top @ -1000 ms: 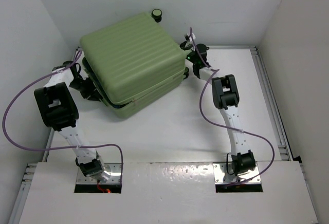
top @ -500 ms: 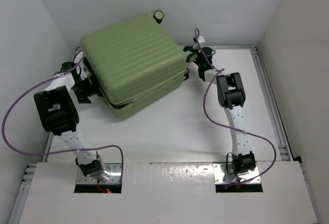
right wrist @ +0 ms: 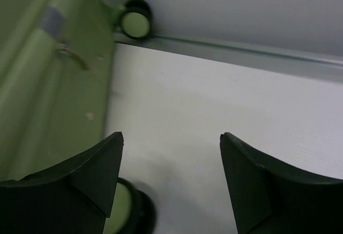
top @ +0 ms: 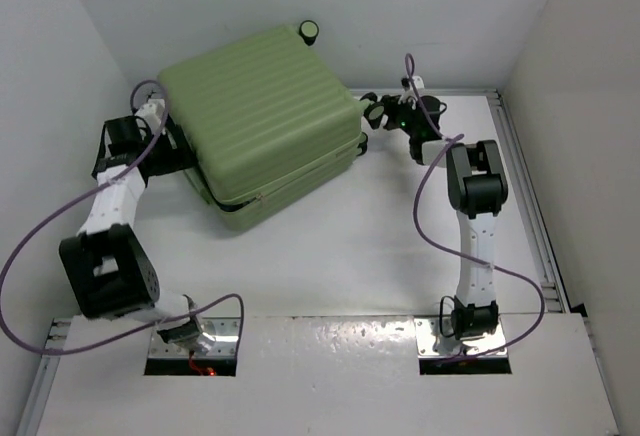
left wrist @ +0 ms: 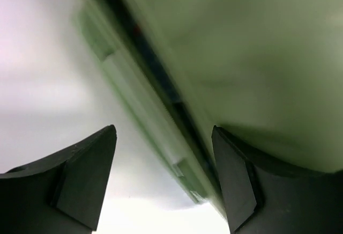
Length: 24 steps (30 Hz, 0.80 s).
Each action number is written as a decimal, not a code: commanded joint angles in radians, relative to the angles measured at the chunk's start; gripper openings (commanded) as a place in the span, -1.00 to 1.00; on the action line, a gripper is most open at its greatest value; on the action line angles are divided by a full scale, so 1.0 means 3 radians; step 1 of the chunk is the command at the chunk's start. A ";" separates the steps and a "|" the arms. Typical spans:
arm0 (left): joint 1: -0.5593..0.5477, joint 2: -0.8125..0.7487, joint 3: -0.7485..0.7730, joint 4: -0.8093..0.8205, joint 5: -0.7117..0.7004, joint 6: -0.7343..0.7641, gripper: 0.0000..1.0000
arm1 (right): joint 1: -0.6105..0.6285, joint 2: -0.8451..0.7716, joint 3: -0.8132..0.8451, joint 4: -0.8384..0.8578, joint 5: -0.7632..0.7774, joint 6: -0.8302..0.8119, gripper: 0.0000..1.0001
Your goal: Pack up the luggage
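From above, the luggage [top: 265, 106] lies at the far left of the desk [top: 340, 246], its shells together. My left claw [left wrist: 163, 134] is spread apart beside its left edge, and only that wrist view shows the dark seam up close. My right claw [right wrist: 171, 137], also apart and empty, faces bare desk. Its view and the top view both show two wheels [right wrist: 135, 22] on the luggage's right end.

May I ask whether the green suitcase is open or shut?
Shut: the suitcase has its shells stacked together, only a dark seam between; zipped, cannot tell.
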 commanded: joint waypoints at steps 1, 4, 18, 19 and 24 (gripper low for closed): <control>-0.0131 -0.0577 -0.0116 0.0863 0.0862 -0.0065 0.56 | 0.0034 -0.0311 -0.0058 0.0278 -0.0190 -0.0032 0.48; -0.0100 -0.0671 -0.0045 0.0819 0.0643 -0.0199 0.58 | -0.0032 -0.0342 0.0090 0.0196 0.0035 -0.0271 0.48; 0.0140 -0.0079 0.0323 0.0762 -0.0416 -0.1262 0.51 | -0.0324 0.0618 0.2099 -0.0397 0.0352 -0.0410 0.23; 0.0140 -0.0038 0.0323 0.0762 -0.0416 -0.1262 0.51 | -0.0283 0.0700 0.2227 -0.0433 0.0307 -0.0400 0.23; 0.0206 0.0126 0.0359 0.0696 -0.0702 -0.1466 0.51 | -0.0099 0.0701 0.2008 -0.0372 -0.0225 -0.0374 0.26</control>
